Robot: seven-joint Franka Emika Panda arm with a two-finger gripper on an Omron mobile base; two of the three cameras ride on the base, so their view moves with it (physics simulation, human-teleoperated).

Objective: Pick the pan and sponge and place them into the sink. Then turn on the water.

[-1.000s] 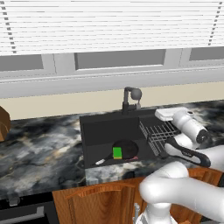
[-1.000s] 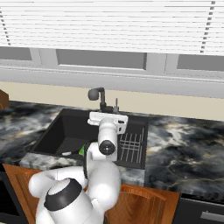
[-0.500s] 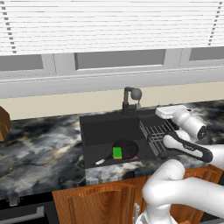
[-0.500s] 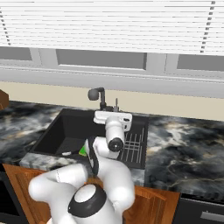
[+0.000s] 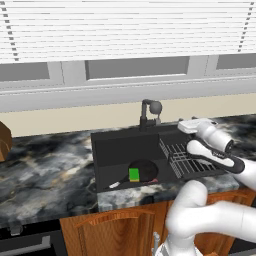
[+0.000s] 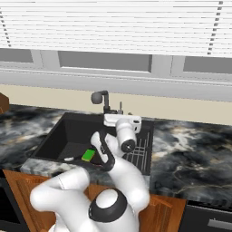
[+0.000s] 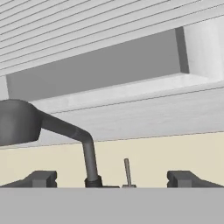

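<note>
Wide-open gripper (image 7: 112, 178) behind sink (image 5: 107, 150) rim

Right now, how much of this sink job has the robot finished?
Pan and sponge already lie in the sink. The open, empty gripper faces the faucet and its thin lever. No water is running, so turning it on is left.

One sink (image 5: 107, 150). One pan (image 5: 144, 169). One sponge (image 5: 134, 174). One faucet (image 5: 149, 112). One wire rack (image 5: 186, 159). One marbled worktop (image 5: 45, 167). One window blind (image 5: 125, 27). One brown object at far left edge (image 5: 4, 141), kind unclear. One gripper (image 5: 194, 125).
</note>
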